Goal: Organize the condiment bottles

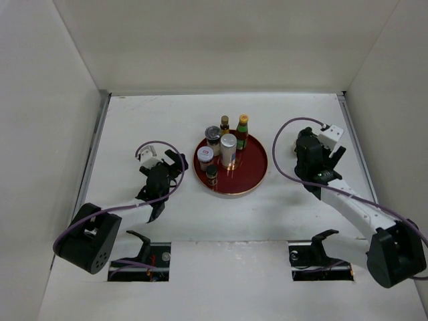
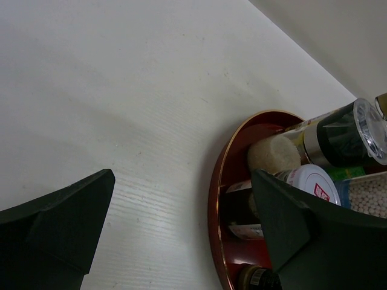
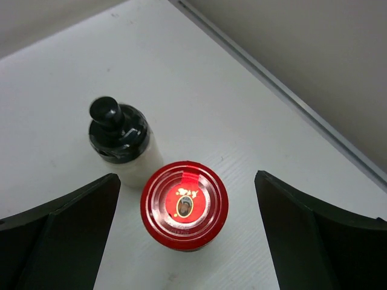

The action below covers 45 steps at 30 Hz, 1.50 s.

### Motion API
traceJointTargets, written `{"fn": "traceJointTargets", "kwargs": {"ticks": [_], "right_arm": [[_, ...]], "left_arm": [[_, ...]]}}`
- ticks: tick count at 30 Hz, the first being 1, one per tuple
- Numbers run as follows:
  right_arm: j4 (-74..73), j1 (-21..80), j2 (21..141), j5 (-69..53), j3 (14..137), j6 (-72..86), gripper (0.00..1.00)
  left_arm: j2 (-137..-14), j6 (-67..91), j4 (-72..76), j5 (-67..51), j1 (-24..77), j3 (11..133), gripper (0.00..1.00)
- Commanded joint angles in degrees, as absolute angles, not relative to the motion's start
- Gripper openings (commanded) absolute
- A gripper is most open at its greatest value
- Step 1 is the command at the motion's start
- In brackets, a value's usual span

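**Right tool lined up over the red-capped jar**

The step in hand looks like fetching the last strays. Most of the condiment bottles [image 1: 229,148] stand grouped on the round red tray [image 1: 257,175] at the middle of the overhead view. Two are off it, on the bare bench [image 1: 167,114]. The right wrist view shows a red-capped jar [image 3: 184,205] at lower centre and a black-topped white bottle [image 3: 121,142] just up and left of it, close enough that they may be touching.

The right tool [image 3: 186,181] hangs spread wide, one finger on each side of the red cap, gripping nothing. The left tool [image 2: 182,178] is also spread and empty, waiting beside the tray's left rim.

The next move probably calls for a straight descent and a squeeze on the jar, without nudging the neighbouring bottle.

The red cap carries a small oval emblem with no legible words. On the tray, a jar with a red-and-white lid [image 2: 311,181] has red print too small to read.
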<state>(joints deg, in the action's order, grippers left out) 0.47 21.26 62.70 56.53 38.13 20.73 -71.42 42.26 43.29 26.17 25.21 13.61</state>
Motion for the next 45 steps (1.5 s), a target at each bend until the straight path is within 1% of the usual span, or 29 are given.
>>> {"fn": "traceJointTargets", "kwargs": {"ticks": [1, 5, 12, 17, 18, 20, 23, 24, 25, 27, 31, 34, 39, 45], "right_arm": [[-0.7, 19.91, 65.12, 56.43, 38.59, 22.5, 1.0], [-0.79, 18.59, 66.35, 55.38, 36.92, 24.17, 1.0], [0.0, 14.81, 71.36, 43.61, 37.53, 28.38, 1.0], [1.4, 13.84, 74.53, 41.4, 38.67, 29.44, 1.0], [2.1, 13.93, 74.79, 41.66, 38.76, 29.27, 0.98], [3.68, 13.93, 75.76, 42.18, 39.11, 29.18, 0.84], [5.62, 14.28, 76.82, 43.85, 38.85, 29.09, 0.67], [6.06, 14.98, 76.73, 44.99, 38.5, 28.92, 0.63], [6.33, 16.11, 76.38, 46.31, 38.06, 28.83, 0.59], [6.68, 18.57, 74.89, 48.51, 37.36, 28.65, 0.57], [6.68, 26.56, 69.27, 51.94, 37.7, 26.11, 0.57], [7.99, 33.85, 68.29, 50.99, 40.77, 23.92, 0.57], [12.65, 44.23, 74.6, 46.86, 45.78, 22.33, 0.57], [17.05, 51.71, 84.71, 43.77, 49.74, 22.15, 0.58]], "left_arm": [[-71.2, 42.8, 45.79, 25.14, 25.53, 15.56, 1.0], [-71.45, 42.89, 45.88, 25.4, 25.53, 15.55, 1.0], [-72.24, 43.07, 45.88, 25.05, 25.8, 16.0, 1.0], [-71.28, 43.15, 45.88, 25.22, 25.88, 15.64, 1.0], [-71.8, 43.15, 45.88, 25.22, 25.88, 15.82, 1.0], [-72.33, 43.15, 45.88, 24.79, 25.79, 16.0, 1.0], [-71.37, 43.15, 45.88, 25.22, 25.88, 15.73, 1.0], [-71.45, 43.15, 45.88, 25.22, 25.71, 15.65, 1.0], [-71.63, 43.15, 45.88, 25.22, 25.53, 15.64, 1.0], [-71.54, 43.15, 45.88, 24.87, 25.44, 15.64, 1.0], [-71.8, 43.15, 45.88, 25.4, 25.62, 15.82, 1.0], [-72.42, 43.15, 45.88, 24.87, 25.62, 16.08, 1.0], [-71.81, 43.07, 45.88, 25.49, 25.09, 15.82, 1.0], [-71.19, 42.98, 45.88, 25.4, 24.48, 15.38, 1.0]]}}
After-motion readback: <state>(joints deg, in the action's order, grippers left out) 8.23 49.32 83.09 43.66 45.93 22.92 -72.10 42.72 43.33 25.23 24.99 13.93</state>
